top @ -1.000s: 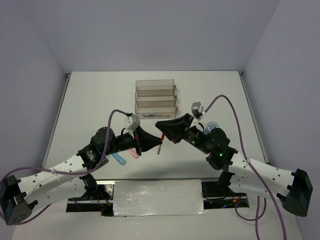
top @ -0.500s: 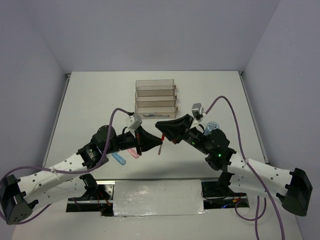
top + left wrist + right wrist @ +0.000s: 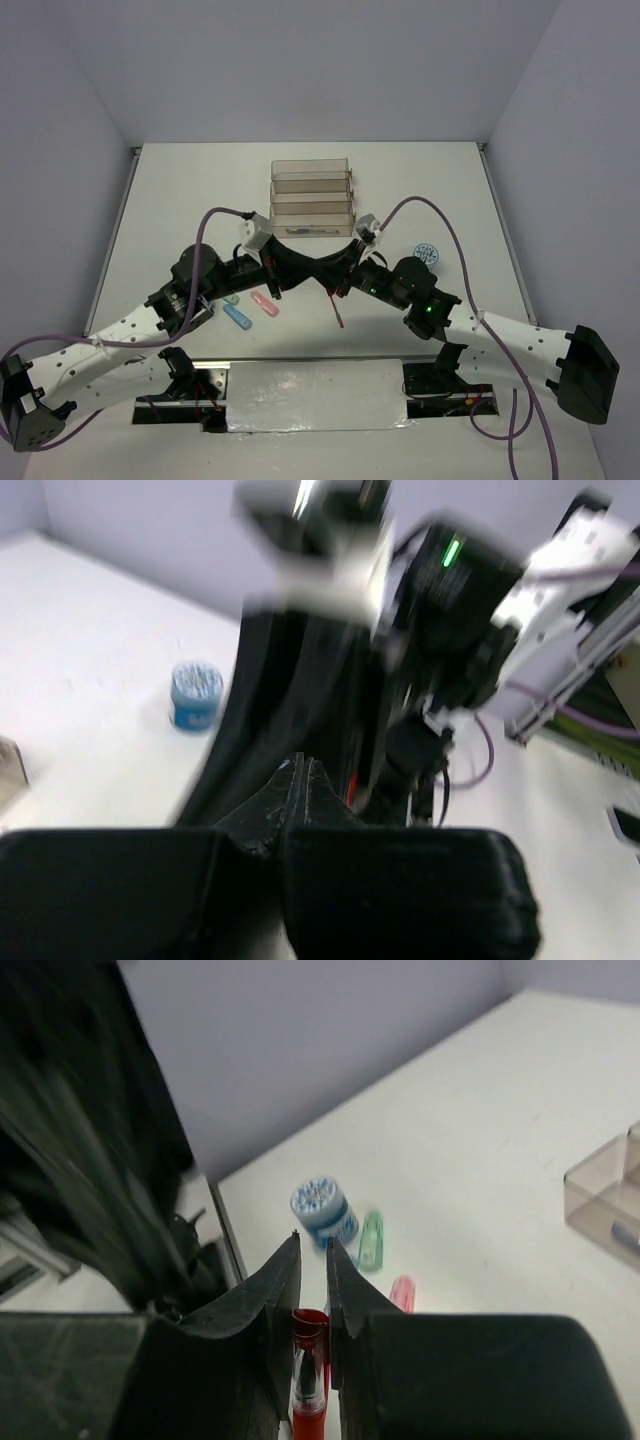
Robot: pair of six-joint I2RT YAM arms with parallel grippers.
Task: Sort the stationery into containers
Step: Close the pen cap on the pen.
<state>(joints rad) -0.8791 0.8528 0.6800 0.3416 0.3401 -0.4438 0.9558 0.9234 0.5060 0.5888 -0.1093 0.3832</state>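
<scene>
A white, matte rectangular tabletop (image 3: pixel 180 190) sits boxed in by plain, pale lavender-grey panels: a left wall (image 3: pixel 60 150), a far wall (image 3: pixel 320 70) and a right wall (image 3: pixel 570 150). A thin grey metal strip (image 3: pixel 112 240) runs along the tabletop's left edge. A silvery reflective sheet (image 3: pixel 315 395) lies at the near edge. The light is soft and even, and the shadows are faint.

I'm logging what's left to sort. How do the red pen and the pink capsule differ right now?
The red pen is clamped in the right gripper; the pink capsule lies loose on the table. The pen is long and thin, the capsule short and stubby. Both are outside the trays.
</scene>
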